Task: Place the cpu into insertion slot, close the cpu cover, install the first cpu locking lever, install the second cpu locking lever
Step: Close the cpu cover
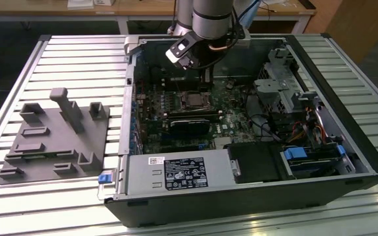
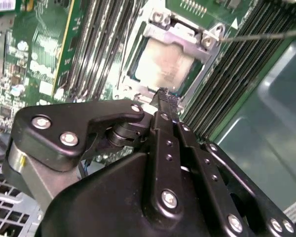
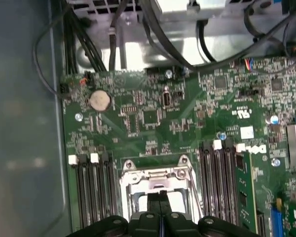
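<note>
Closest to the lens in the second wrist view is the gripper [image 2: 166, 101], its two fingers pressed together and grasping nothing, the tips just beside the socket edge. Beyond them the cpu [image 2: 163, 64] lies in the insertion slot [image 1: 192, 100], and the cpu cover [image 2: 183, 35] seems folded down around its pale face. One locking lever [image 2: 266, 35] sticks out free, so the lever step looks to be in hand. To do it well, the tips should push only on the thin rod, steadily, and keep off the chip and the memory slots [image 2: 96, 44].

In the exterior view, from its left to its right, a grey fixture plate [image 1: 45, 152] with upright holders comes first. Then comes the open computer case [image 1: 241, 209], which holds the green board [image 1: 238, 123], the power supply box [image 1: 175, 173], drive cages [image 1: 287, 83] and cables [image 1: 300, 130].
</note>
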Action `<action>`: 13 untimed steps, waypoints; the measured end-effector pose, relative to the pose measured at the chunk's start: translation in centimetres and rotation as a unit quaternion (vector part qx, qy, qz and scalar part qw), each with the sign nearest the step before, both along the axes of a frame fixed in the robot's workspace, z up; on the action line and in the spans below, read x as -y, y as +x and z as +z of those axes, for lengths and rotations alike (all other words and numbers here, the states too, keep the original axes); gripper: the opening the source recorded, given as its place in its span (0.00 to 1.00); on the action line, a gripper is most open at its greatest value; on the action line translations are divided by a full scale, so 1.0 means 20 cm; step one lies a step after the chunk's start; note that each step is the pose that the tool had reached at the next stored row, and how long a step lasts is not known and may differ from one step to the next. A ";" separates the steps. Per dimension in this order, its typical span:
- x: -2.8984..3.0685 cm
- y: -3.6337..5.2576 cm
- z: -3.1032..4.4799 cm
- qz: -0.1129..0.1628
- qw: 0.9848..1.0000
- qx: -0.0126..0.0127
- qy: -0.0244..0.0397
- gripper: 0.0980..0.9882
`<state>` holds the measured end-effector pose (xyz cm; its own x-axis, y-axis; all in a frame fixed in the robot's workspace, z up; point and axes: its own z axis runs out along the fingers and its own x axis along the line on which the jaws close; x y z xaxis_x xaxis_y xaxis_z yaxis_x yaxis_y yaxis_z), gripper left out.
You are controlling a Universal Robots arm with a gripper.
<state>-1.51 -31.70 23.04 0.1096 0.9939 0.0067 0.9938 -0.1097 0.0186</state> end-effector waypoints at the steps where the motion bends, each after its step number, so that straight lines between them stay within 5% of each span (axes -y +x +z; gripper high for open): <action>1: 0.003 -0.006 -0.004 0.000 1.000 0.000 0.000 0.01; 13: 0.023 -0.088 -0.058 0.005 1.000 0.001 0.000 0.01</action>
<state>-3.27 -32.16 21.87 0.1005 0.9949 0.0072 0.9947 -0.1006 0.0205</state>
